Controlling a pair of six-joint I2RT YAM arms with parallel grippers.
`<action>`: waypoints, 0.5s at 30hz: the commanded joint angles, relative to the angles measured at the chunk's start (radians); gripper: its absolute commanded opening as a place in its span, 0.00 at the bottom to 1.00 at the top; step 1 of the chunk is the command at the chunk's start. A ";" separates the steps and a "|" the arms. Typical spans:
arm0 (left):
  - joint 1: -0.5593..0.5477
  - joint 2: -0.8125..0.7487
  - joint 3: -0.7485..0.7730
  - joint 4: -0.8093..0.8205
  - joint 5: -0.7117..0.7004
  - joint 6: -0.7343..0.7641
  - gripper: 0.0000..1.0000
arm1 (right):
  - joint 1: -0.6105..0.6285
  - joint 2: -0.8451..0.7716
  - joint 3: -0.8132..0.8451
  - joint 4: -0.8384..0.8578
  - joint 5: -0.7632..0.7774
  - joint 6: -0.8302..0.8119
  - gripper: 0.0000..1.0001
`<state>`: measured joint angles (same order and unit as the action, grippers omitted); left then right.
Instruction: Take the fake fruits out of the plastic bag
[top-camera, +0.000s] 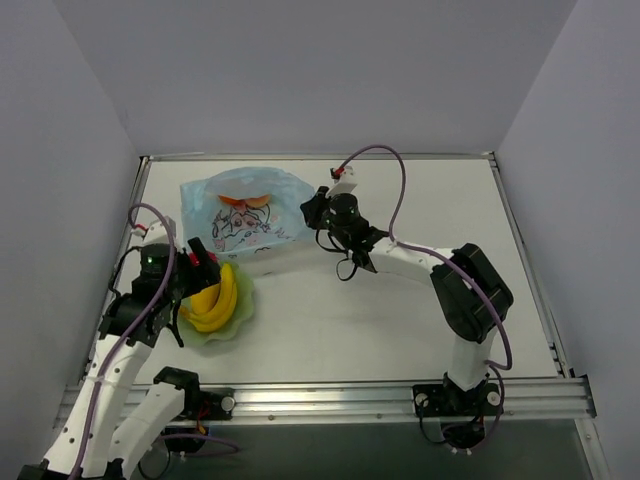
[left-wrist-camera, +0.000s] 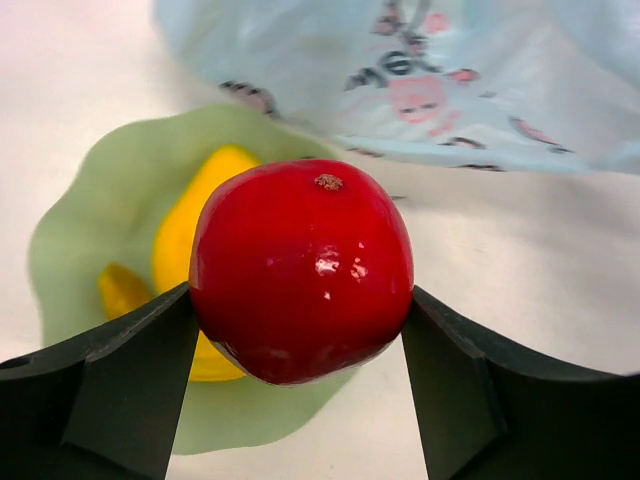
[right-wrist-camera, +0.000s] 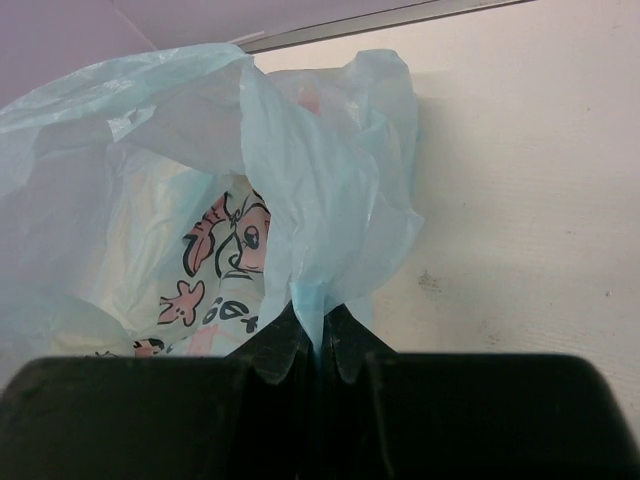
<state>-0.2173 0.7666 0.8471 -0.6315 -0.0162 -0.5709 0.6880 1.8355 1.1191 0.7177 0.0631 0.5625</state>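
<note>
At the left, the small red fruit (left-wrist-camera: 300, 270) is gripped across its widest part by the left pincer (left-wrist-camera: 300, 335), which is clenched on it and held above the pale green bowl (left-wrist-camera: 70, 250). The banana bunch (left-wrist-camera: 185, 235) is already laid in that bowl. The fruit is judged light, hard and glossy, so it could slip from the flat fingers if squeezed off-centre. A hold across the middle, as shown, is the safe one. The fruit does not touch the banana.

Toward the middle, the plastic bag (top-camera: 245, 215) is spread on the counter (top-camera: 350, 310), just beyond the bowl. It is judged thin, limp and crinkly, and best taken by a gathered fold of its edge. Through the film, orange and pink shapes (top-camera: 245, 202) are made out. They are probably fruits not yet removed, but their outlines are blurred and their number cannot be settled.

At the right, a bunched fold of the bag's edge is pinched by the right pincer (right-wrist-camera: 318, 345), closed tight on it. Where the bag's mouth lies cannot be made out.
</note>
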 joint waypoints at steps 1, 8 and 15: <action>0.041 -0.023 -0.072 -0.051 -0.168 -0.099 0.44 | 0.004 -0.071 -0.021 0.019 -0.005 -0.033 0.00; 0.124 0.002 -0.124 0.022 -0.252 -0.147 0.53 | 0.004 -0.087 -0.038 0.028 -0.031 -0.039 0.00; 0.141 0.117 -0.143 0.082 -0.260 -0.155 0.68 | 0.004 -0.085 -0.047 0.040 -0.042 -0.039 0.00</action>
<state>-0.0822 0.8459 0.6891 -0.5884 -0.2455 -0.7013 0.6880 1.8034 1.0779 0.7155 0.0353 0.5373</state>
